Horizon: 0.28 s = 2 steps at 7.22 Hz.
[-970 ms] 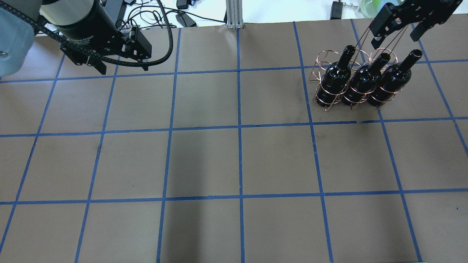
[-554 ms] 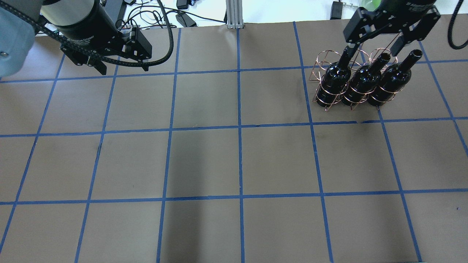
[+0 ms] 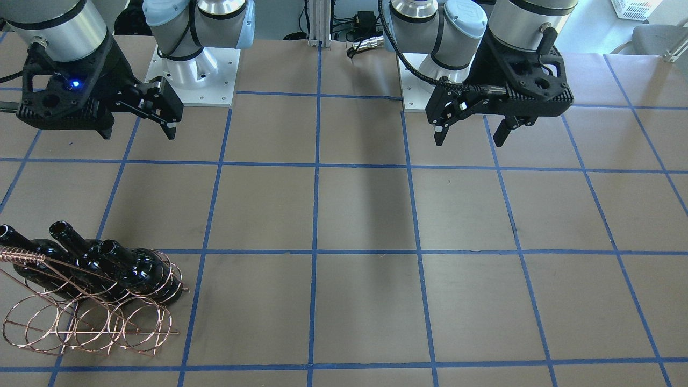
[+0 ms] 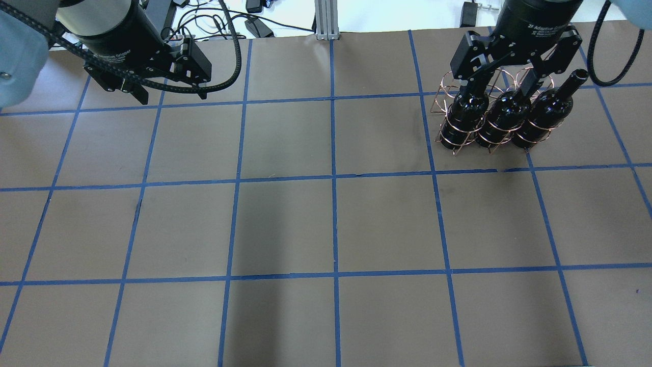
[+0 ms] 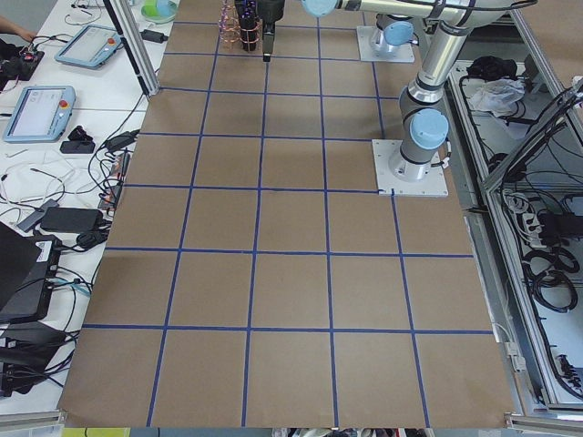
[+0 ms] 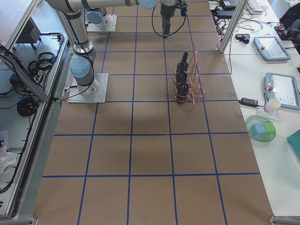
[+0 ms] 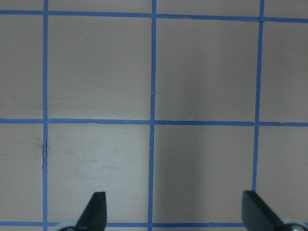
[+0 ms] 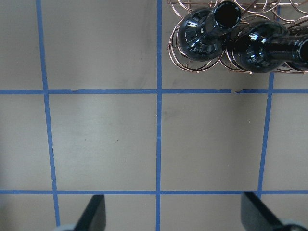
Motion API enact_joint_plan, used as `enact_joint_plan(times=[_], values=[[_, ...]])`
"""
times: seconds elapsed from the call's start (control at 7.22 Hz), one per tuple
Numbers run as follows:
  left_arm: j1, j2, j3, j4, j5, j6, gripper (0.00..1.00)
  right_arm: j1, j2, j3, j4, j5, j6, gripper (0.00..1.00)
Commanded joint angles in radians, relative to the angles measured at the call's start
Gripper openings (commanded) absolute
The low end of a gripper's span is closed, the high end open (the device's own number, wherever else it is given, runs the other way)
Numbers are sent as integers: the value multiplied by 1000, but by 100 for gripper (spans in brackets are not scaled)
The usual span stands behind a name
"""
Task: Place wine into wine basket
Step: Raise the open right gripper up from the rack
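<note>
Table scene, overhead arrangement, read left to right. Support: table (image 4: pixel 285 224), brown surface ruled into squares by blue tape; cables (image 4: pixel 219 23) lying beyond its far edge.

Left: left pincer (image 3: pixel 469 141), poised above the table on the robot's left side, pointing straight down. Fingers (image 7: pixel 96 211) spread wide, only bare surface and tape lines between them; gripping nothing.

Right: wine basket (image 3: pixel 91 322), copper wire, standing near the table edge far from the robot, on the robot's right side. Two rows of stacked round hoops, topped by a coiled-wire handle (image 3: pixel 21 257). Row nearer the robot filled with three glossy black bottles, upright and side by side: left wine bottle (image 4: pixel 462 116), middle wine bottle (image 4: pixel 507 113), right wine bottle (image 4: pixel 549 108). Each body ringed by hoops, each neck standing clear above the wire. Row nearer the far edge: unfilled hoops.

Beside the basket: right pincer (image 8: pixel 175 211), poised above the table on the robot's side of the basket, pointing down. Fingers (image 8: pixel 94 214) spread wide over bare surface; gripping nothing. Seen from overhead, overlapping the necks of the left and middle bottles. Seen from its own wrist camera, apart from both, with the bottles ahead of the fingertips.
</note>
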State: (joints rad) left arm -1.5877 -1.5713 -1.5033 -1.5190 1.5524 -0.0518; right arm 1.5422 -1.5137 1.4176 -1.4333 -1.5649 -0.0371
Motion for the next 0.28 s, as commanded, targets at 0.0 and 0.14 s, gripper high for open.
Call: enact_joint_plan(times=[0.0, 0.14], values=[[0, 1, 0, -1, 0, 1, 100, 1, -13, 6, 20, -3, -4, 100], [0, 1, 0, -1, 0, 1, 100, 1, -13, 6, 22, -1, -6, 100]])
